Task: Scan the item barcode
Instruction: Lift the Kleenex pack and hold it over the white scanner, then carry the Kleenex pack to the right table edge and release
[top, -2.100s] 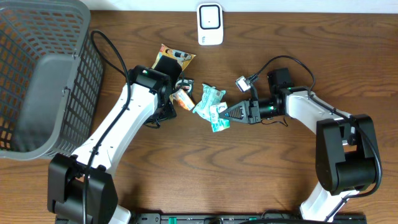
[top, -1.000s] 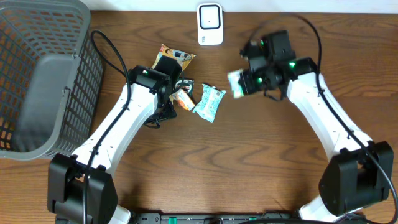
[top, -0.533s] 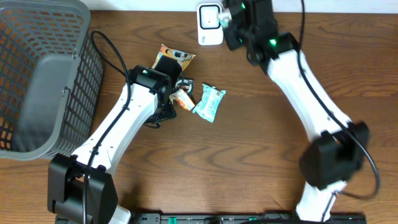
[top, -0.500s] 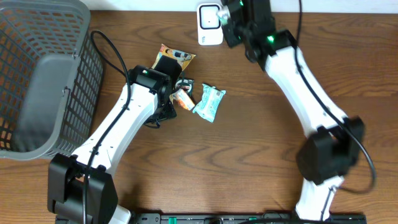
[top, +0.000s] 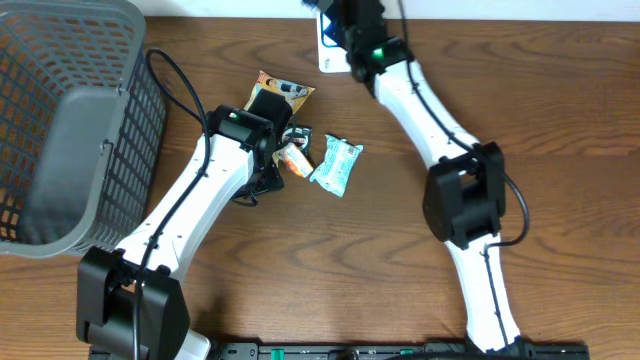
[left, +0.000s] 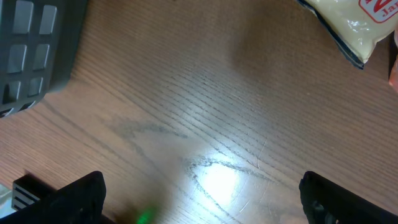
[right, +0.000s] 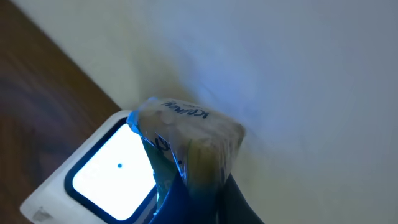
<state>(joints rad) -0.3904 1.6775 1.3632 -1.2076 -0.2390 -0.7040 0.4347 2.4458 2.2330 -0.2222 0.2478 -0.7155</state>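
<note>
My right gripper (right: 208, 202) is shut on a small clear-wrapped packet (right: 189, 134) with greenish print. It holds the packet upright just in front of the white barcode scanner (right: 106, 171), whose window glows white; blue light falls on the packet's lower edge. Overhead, the right arm reaches to the table's far edge and covers most of the scanner (top: 329, 62). My left gripper (left: 214, 208) is open over bare wood with nothing between its fingers. It hangs beside the loose packets.
A teal packet (top: 335, 165), a small orange packet (top: 293, 158) and a yellow-black packet (top: 280, 92) lie mid-table. A grey mesh basket (top: 60, 130) fills the far left; its corner (left: 31, 50) shows in the left wrist view, as does a pale yellow packet (left: 348, 25).
The right arm has carried its packet from the middle of the table up and back to the scanner and now holds it before the window. The left arm has not moved.
</note>
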